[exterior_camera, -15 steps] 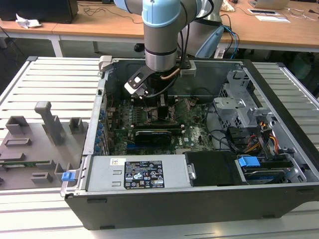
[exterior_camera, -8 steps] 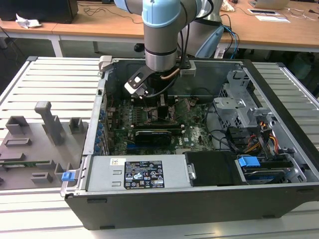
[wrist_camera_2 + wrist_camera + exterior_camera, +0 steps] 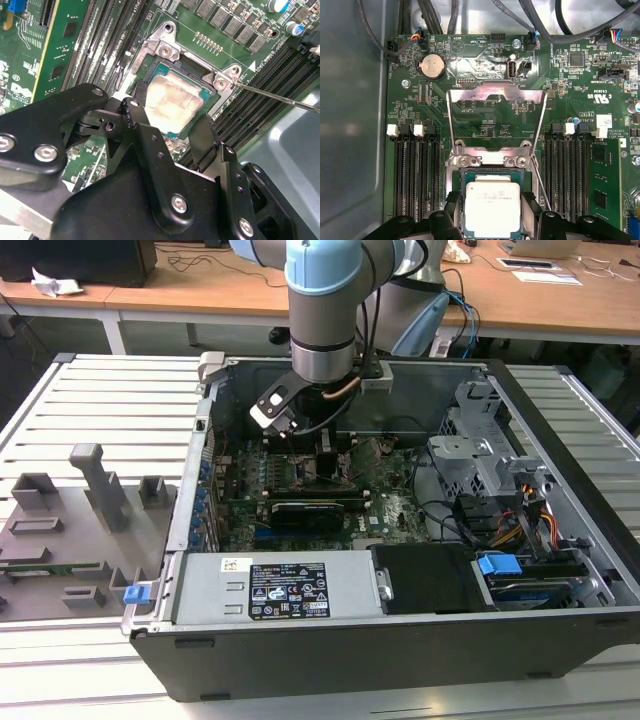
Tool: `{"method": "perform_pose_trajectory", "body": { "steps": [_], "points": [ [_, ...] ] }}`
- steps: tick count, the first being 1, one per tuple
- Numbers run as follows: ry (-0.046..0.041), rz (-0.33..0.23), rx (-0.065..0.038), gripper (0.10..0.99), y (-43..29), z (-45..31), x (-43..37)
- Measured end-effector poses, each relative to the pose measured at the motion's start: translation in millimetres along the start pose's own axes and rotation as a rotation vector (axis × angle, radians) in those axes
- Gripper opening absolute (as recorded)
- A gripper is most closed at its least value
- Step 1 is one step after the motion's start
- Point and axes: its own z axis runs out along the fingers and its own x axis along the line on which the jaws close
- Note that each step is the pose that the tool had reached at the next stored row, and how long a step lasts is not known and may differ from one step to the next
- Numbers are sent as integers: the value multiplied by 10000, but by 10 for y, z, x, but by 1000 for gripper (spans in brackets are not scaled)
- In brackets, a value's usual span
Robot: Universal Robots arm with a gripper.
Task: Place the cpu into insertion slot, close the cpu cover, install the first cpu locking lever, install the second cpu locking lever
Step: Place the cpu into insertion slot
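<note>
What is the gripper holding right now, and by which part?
Cannot be told: the gripper straddles the cpu at two opposite side edges as it sits in the insertion slot, but a firm grip doesn't show.

Arm vertical, gripper downward

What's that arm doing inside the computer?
A robot arm is reaching into an open computer case. Its gripper sits around the cpu, which lies silver face up in the insertion slot on the motherboard. The cpu cover is swung open, not yet closed.
</note>
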Motion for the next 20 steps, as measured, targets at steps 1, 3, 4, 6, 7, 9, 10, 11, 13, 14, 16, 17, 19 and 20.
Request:
{"method": "perform_pose_trajectory", "body": {
  "steps": [1,3,4,6,7,9,10,11,13,14,16,17,19,20],
  "points": [
    [0,0,0,600,1,-9,0],
    [-13,-2,0,600,6,-82,1],
    [-19,-2,0,600,8,-106,1],
    [-33,-3,0,600,10,-131,1],
    [-37,-3,0,600,11,-141,1],
    [-76,-5,-1,459,12,-155,2],
    [-82,-6,0,396,11,-156,-1],
    [-87,-7,1,396,11,-157,-6],
    [-87,-5,1,275,12,-164,-17],
    [-85,-7,-1,157,13,-168,-17],
    [-87,-7,0,106,13,-177,-17],
    [-86,-7,-1,106,14,-177,-17],
    [-86,-7,-1,106,14,-178,-17],
    [-88,-7,1,106,14,-183,-17]
  ]
}}
